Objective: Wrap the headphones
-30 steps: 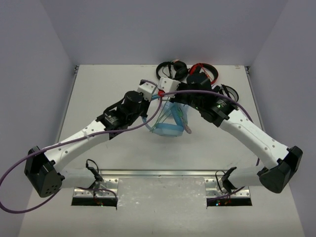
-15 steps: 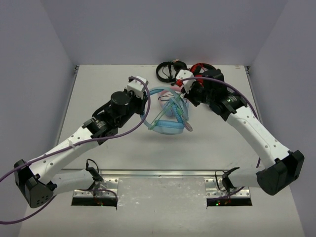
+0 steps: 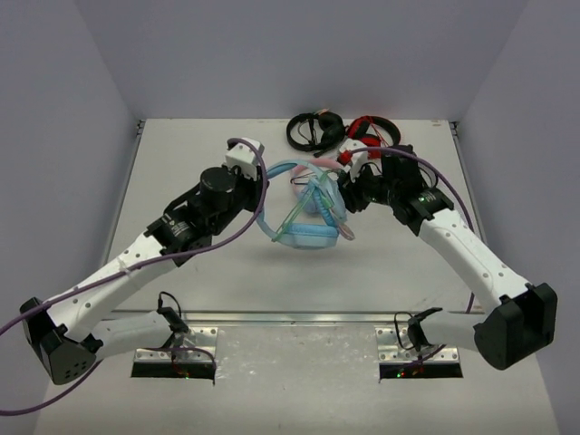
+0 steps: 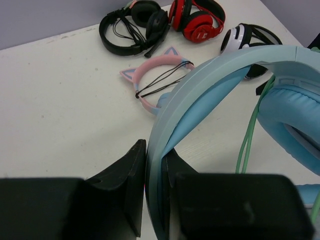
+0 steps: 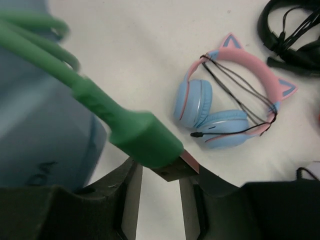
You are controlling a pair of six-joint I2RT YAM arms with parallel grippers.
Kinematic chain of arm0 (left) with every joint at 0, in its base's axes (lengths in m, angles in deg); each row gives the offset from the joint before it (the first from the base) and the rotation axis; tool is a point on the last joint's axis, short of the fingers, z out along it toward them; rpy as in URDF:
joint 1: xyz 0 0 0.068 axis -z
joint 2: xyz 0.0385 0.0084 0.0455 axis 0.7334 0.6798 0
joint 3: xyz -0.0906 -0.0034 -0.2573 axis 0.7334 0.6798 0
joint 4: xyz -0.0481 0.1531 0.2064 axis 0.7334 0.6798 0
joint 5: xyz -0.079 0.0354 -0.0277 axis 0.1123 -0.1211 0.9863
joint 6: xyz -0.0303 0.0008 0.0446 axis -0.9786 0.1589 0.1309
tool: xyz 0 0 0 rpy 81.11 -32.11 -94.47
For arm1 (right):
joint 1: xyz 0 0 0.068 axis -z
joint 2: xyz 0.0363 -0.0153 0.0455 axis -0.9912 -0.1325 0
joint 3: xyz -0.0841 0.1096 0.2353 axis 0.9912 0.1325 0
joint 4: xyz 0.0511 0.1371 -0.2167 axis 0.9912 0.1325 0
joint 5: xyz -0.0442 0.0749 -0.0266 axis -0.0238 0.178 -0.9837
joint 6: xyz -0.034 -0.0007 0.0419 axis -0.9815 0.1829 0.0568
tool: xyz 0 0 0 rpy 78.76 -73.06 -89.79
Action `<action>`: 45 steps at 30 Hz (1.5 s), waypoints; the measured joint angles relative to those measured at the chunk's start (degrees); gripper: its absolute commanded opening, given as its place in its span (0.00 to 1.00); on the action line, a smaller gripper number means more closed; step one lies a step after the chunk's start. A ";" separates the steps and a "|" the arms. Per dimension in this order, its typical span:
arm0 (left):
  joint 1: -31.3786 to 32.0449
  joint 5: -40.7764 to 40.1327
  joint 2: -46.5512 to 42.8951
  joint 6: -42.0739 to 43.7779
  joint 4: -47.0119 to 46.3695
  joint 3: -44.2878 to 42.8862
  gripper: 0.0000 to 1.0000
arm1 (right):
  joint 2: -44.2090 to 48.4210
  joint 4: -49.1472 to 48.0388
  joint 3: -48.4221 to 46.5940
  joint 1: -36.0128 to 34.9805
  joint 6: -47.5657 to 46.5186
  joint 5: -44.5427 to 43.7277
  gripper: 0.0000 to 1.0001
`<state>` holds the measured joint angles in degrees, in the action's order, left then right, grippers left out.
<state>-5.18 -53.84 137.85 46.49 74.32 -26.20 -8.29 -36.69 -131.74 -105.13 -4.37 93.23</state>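
Observation:
The light blue headphones (image 3: 306,222) are held between the arms at mid-table, their green cable (image 3: 319,201) looped over the cups. My left gripper (image 3: 264,193) is shut on the plain blue headband (image 4: 225,75). A padded cup (image 4: 292,117) and the cable (image 4: 247,142) show at the right of the left wrist view. My right gripper (image 3: 348,194) sits just right of the headphones. In the right wrist view it (image 5: 160,172) is letting go of the cable's green plug (image 5: 142,135), whose metal end lies across the jaws.
The pink-and-blue cat-ear headphones (image 5: 235,100) lie just behind, also in the left wrist view (image 4: 160,75). Black headphones (image 3: 313,130) and red ones (image 3: 376,127) lie at the back edge. A white-and-black pair (image 4: 245,37) lies beside the red pair.
The two grippers have moved apart: the left one up and to the left with the headband, the right one down and to the right with the plug. The headphones stayed near mid-table.

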 measured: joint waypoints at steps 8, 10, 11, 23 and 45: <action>-3.39 2.69 3.39 -4.79 4.72 -6.86 0.00 | -1.07 -11.67 12.70 3.98 11.45 7.06 0.99; -7.72 6.73 4.59 -6.45 4.66 -6.88 0.00 | -2.40 -14.53 15.54 4.66 14.58 8.15 0.99; -9.44 7.91 5.20 -6.84 4.61 -6.88 0.00 | -3.02 -15.34 16.57 4.87 15.89 8.50 0.99; -17.62 13.31 14.67 -2.99 5.88 -11.21 0.00 | 2.10 -8.13 23.91 15.63 37.22 -3.56 0.99; -43.87 55.01 55.19 18.01 4.46 -37.24 0.00 | 35.50 7.26 32.26 15.80 40.22 9.94 0.99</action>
<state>-49.04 1.17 193.04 64.50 78.78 -63.44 27.21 -29.43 -99.48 -89.33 35.85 103.17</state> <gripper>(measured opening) 0.128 0.992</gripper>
